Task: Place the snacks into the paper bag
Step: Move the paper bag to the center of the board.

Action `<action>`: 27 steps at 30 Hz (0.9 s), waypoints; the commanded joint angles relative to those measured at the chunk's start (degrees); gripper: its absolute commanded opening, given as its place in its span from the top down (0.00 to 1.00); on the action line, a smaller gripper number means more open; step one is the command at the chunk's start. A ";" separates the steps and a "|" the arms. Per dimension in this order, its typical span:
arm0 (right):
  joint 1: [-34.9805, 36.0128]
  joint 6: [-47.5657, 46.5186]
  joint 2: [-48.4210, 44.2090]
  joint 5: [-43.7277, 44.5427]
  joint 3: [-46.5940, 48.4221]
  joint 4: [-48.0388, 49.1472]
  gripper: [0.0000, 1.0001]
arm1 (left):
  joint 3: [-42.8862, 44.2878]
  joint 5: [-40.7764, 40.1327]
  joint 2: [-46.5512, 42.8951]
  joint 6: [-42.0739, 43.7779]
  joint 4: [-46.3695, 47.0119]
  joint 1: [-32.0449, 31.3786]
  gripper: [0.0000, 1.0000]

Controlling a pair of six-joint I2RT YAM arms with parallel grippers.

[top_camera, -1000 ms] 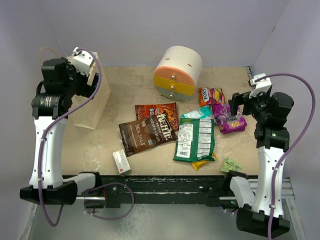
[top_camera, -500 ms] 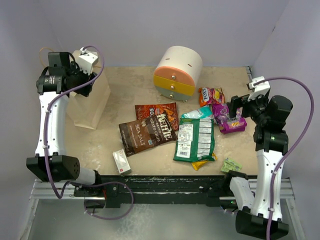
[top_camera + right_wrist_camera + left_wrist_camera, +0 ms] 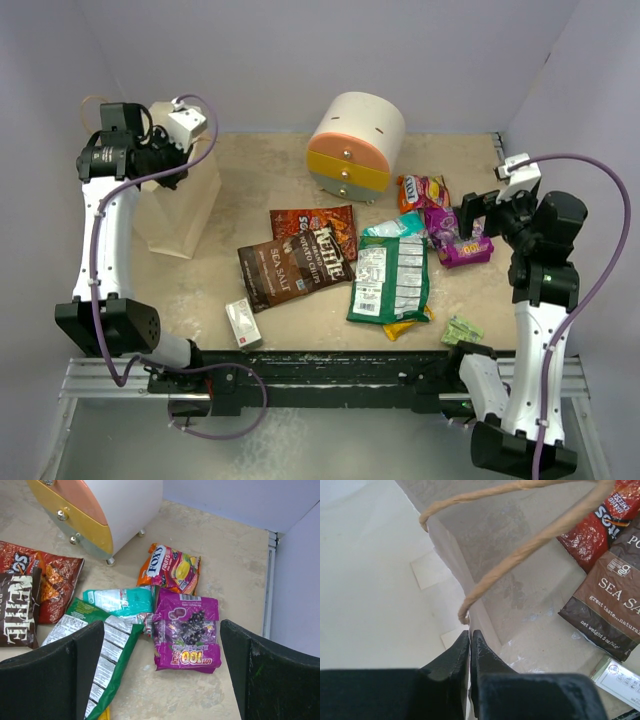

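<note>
Right gripper [image 3: 161, 630] hangs spread wide over the purple pack [image 3: 186, 630], holding nothing; every snack I can see lies on the worktop [image 3: 270, 190], from the small green pack [image 3: 462, 328] out to the chip bags [image 3: 300, 260], so all the bagging is left; at the far left the left gripper [image 3: 470, 639] is pressed together, pinching the rim of the bag [image 3: 485, 545]; no snack shows inside.

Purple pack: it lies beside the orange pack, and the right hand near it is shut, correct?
Not quite. The right hand is open, fingers spread wide, as the right wrist view shows. The purple pack does lie beside the orange pack.
</note>
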 commanded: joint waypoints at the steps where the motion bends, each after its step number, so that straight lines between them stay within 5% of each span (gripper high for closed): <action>1: -0.29 -0.67 2.16 -1.70 4.85 -2.35 0.00 | 1.98 6.37 -0.46 3.50 -0.19 0.06 0.97; 9: -0.28 -2.13 5.04 -1.79 5.50 -3.58 0.00 | 0.53 14.47 -1.98 5.45 0.03 -2.72 1.00; 20: -0.28 -3.43 6.51 -2.04 4.27 -4.10 0.00 | -1.96 9.86 -1.36 -0.65 3.76 -12.67 1.00; 23: -0.29 -4.79 7.70 -3.23 4.24 -5.27 0.00 | -1.03 9.03 -1.17 -2.37 3.25 -12.70 0.93; 27: -0.33 -9.33 9.96 -6.18 3.65 -8.26 0.00 | -0.46 9.73 -1.61 -3.16 2.21 -12.87 0.67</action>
